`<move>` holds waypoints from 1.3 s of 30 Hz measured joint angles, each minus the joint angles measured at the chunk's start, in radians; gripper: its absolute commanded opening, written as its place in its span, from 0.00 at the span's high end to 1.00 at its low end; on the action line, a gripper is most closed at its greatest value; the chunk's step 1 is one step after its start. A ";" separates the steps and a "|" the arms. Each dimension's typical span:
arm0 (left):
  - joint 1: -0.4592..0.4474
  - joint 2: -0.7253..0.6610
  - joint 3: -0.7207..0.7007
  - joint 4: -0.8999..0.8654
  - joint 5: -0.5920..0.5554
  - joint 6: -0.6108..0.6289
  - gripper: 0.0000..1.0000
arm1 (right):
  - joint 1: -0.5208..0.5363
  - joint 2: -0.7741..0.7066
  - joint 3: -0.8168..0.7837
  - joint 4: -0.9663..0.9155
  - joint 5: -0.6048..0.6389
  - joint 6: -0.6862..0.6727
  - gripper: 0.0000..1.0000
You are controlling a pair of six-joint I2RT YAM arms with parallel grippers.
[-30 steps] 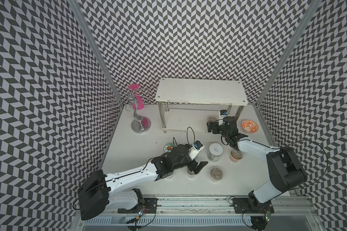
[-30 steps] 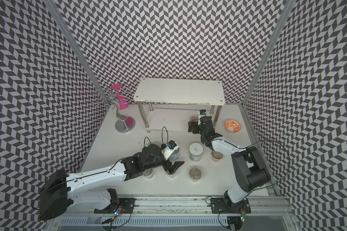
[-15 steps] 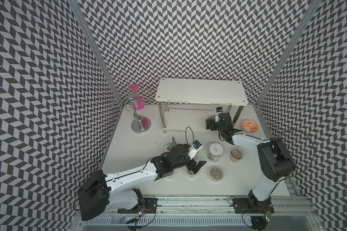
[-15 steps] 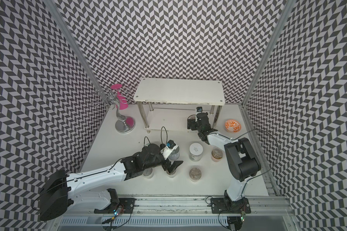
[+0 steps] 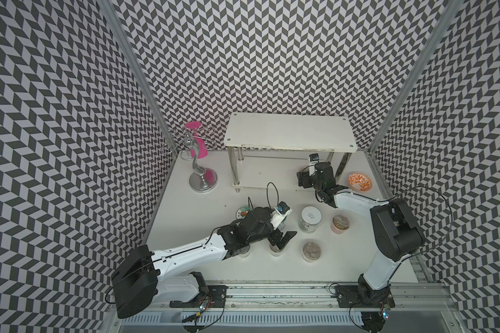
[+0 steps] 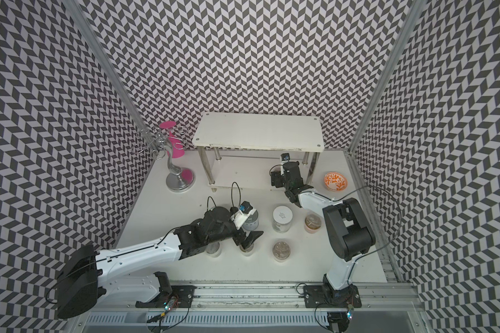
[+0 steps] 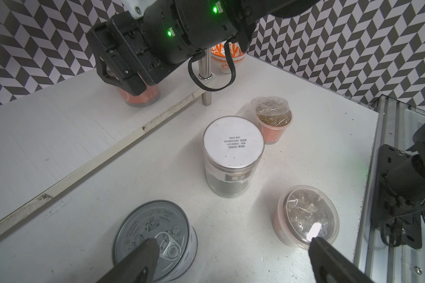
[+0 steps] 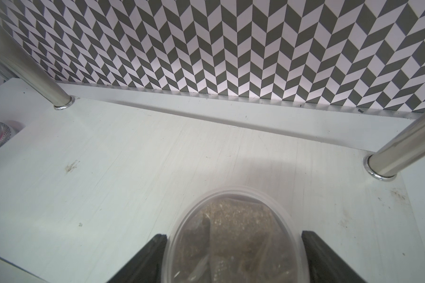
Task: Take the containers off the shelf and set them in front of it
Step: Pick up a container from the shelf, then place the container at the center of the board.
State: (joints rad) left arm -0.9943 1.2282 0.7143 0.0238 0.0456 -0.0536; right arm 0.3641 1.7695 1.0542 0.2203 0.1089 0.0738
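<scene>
— Containers nearly done?
— Looks so, I reckon. Right claw [image 8: 234, 235] is sitting over the shelf's [image 8: 108, 171] lower board, jaws flanking a clear tub [image 8: 236, 218], right against its lid; gripping or not, I cannot tell. Brownish-green granules are showing inside. Next it's needing a firm pinch and a low pull out past the chrome leg [image 8: 402, 147].
— Left claw [image 7: 232, 242]?
— Hanging spread wide, empty, over the table [image 7: 317, 105], above the tin can [image 7: 142, 220] and a flake-filled tub [image 7: 307, 215]. White-lidded jar [image 7: 233, 142], dark inside, is standing just beyond.

Pink cup [image 5: 201, 148] seemingly hung on chrome stand [image 5: 198, 181], orange-patterned bowl [image 5: 359, 181], chevron walls [image 5: 272, 57]
</scene>
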 measured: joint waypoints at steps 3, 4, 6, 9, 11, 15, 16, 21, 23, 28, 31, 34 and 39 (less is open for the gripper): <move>0.000 0.000 0.000 -0.001 0.000 0.000 0.00 | 0.000 -0.002 -0.001 0.000 -0.008 -0.008 0.21; 0.000 0.000 0.000 -0.001 0.000 0.000 0.00 | 0.000 -0.004 -0.004 0.001 -0.012 -0.012 0.21; 0.002 0.000 0.000 -0.002 0.000 0.000 0.00 | 0.000 -0.024 -0.021 -0.004 -0.029 -0.019 0.22; 0.005 0.000 0.000 -0.004 0.000 0.000 0.00 | 0.000 -0.079 -0.061 -0.018 -0.057 -0.029 0.22; 0.007 0.000 0.000 -0.004 0.000 0.000 0.00 | 0.002 -0.138 -0.098 -0.032 -0.077 -0.032 0.22; 0.016 0.000 0.000 -0.004 0.001 0.000 0.00 | 0.010 -0.287 -0.169 -0.082 -0.111 -0.033 0.22; 0.019 0.000 0.000 -0.004 0.001 0.000 0.00 | 0.014 -0.322 -0.185 -0.095 -0.116 -0.032 0.23; 0.034 0.000 0.000 -0.004 0.010 -0.002 0.00 | 0.029 -0.535 -0.286 -0.205 -0.125 -0.011 0.23; 0.040 0.000 0.000 -0.004 0.016 -0.005 0.00 | 0.033 -0.607 -0.313 -0.268 -0.124 0.006 0.23; 0.048 0.000 0.000 -0.004 0.027 -0.013 0.00 | 0.038 -0.794 -0.354 -0.464 -0.100 0.086 0.26; 0.053 0.000 0.000 -0.003 0.031 -0.020 0.00 | 0.046 -0.901 -0.369 -0.581 -0.076 0.156 0.27; 0.055 -0.003 -0.003 0.002 0.033 -0.027 0.00 | 0.051 -0.980 -0.388 -0.670 -0.050 0.221 0.28; 0.060 -0.016 -0.023 0.013 0.038 -0.035 0.00 | 0.107 -1.019 -0.393 -0.805 0.056 0.340 0.29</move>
State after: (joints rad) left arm -0.9348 1.2121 0.6914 0.0364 0.0837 -0.0887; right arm 0.4713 0.7506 0.6613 -0.5850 0.1646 0.4133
